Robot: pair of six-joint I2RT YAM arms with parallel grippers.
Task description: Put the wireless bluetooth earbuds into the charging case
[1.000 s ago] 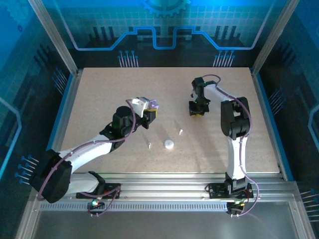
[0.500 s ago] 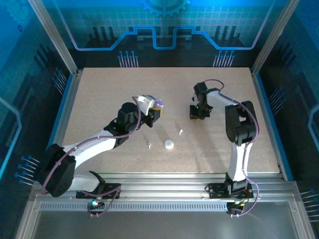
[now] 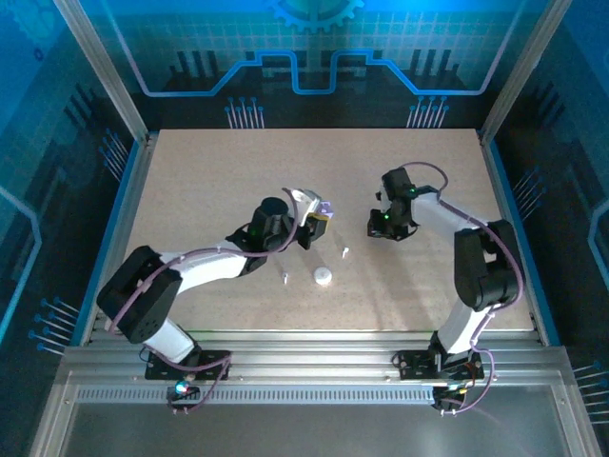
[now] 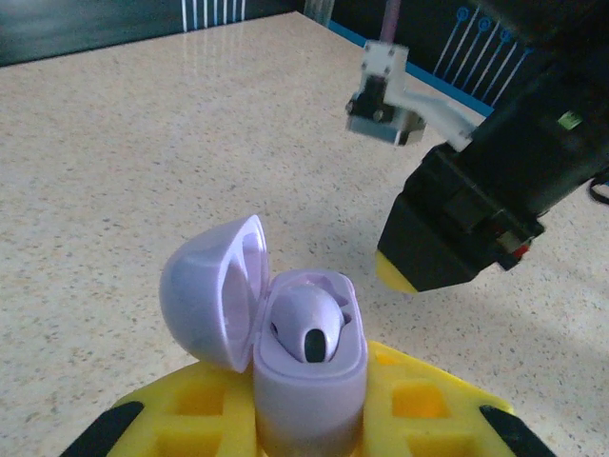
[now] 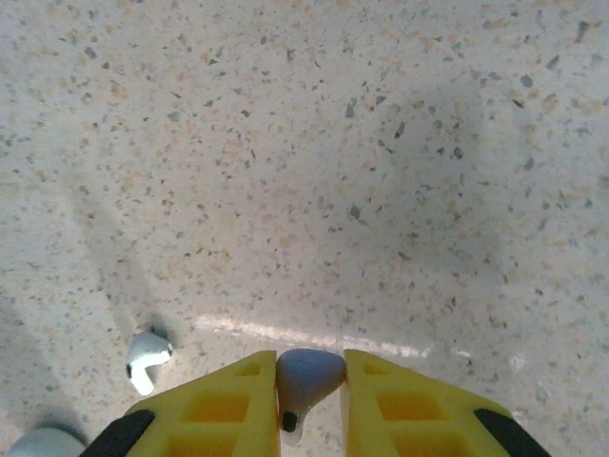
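Earbud (image 5: pixel 306 373) sits pinched between right fingers (image 5: pixel 214 407), partly hidden.

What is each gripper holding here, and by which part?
The left gripper clamps the open purple charging case by its lower body; the right gripper pinches a pale purple earbud by its rounded head.

Left arm (image 3: pixel 205 267) reaches well above the table toward centre, left tool (image 3: pixel 322 217) clamped on the open charging case (image 4: pixel 309 352). Right arm (image 3: pixel 481 271) bends inward at a raised elbow, right tool (image 3: pixel 384 227) pointing down, yellow fingers (image 5: pixel 224 405) pinching an earbud (image 5: pixel 306 373).
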